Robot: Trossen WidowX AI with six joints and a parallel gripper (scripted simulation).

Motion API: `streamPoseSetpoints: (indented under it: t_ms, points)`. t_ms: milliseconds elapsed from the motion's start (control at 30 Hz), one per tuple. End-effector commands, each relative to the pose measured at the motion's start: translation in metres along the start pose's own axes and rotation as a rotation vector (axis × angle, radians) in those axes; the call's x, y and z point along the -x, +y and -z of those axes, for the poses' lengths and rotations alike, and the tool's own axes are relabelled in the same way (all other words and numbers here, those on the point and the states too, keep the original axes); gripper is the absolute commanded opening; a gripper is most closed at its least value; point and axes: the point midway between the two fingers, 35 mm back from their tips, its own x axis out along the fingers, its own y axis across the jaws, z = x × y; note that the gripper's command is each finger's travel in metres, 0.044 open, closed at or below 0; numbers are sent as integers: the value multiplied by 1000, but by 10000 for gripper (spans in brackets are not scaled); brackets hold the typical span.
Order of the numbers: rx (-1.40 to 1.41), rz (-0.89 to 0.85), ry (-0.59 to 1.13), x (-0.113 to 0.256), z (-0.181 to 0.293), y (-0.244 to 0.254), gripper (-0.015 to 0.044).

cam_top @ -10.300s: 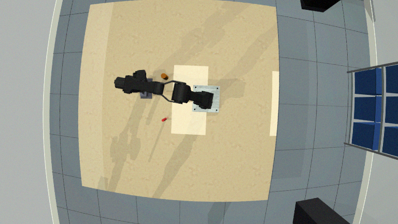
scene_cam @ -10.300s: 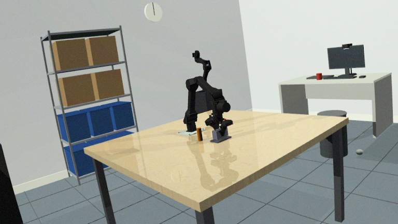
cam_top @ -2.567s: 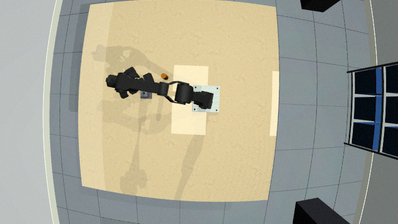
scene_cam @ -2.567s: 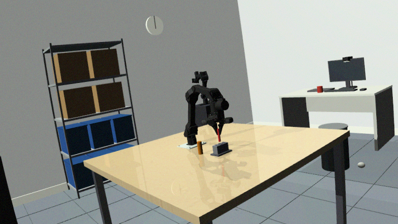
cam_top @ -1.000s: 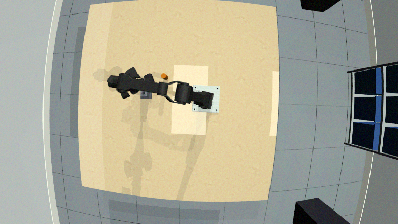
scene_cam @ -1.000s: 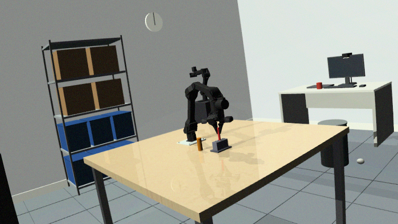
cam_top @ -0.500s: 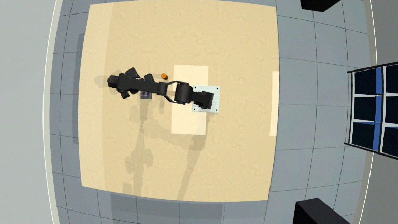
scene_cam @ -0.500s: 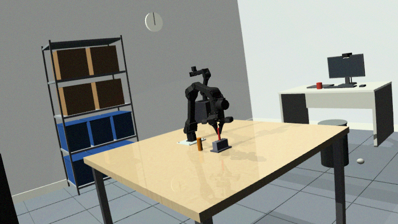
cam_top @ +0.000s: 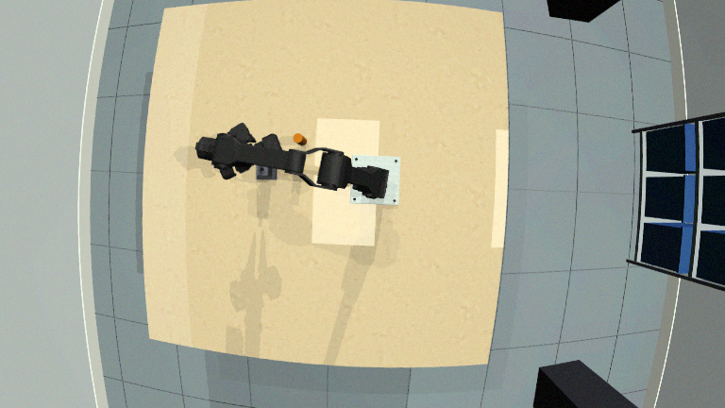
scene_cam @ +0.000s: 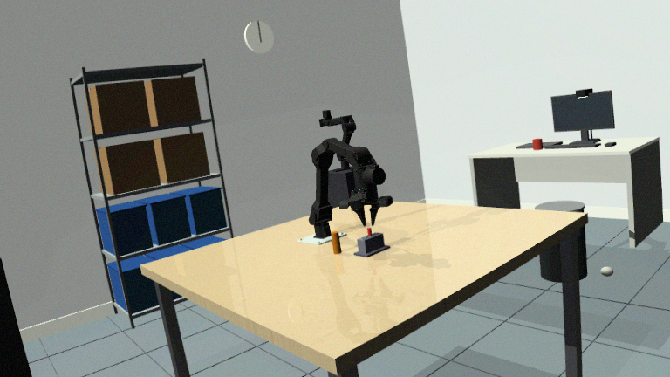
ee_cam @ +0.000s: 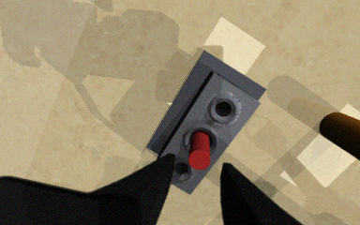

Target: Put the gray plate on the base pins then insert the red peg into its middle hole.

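The dark gray base stands on the table. The gray plate lies flat on it in the wrist view, its lower outline hard to tell from the base. The red peg stands in the middle hole, with a short upper length showing above the plate; its lower end is hidden. My gripper is open, its fingertips just above the peg in the exterior view, with gaps on both sides of the peg in the wrist view. In the top view the arm covers part of the base.
An orange cylinder stands upright near the base, on the side toward the arm's mount. The arm's pale mounting plate is farther back on the wooden table.
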Motion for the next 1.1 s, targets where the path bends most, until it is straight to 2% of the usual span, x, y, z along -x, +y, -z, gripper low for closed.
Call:
streamPoseSetpoints:
  t_ms: [0,1067]
  points:
    - [0,0,0,0,0,0,150]
    - [4,-1,-1,14,2,-2,150]
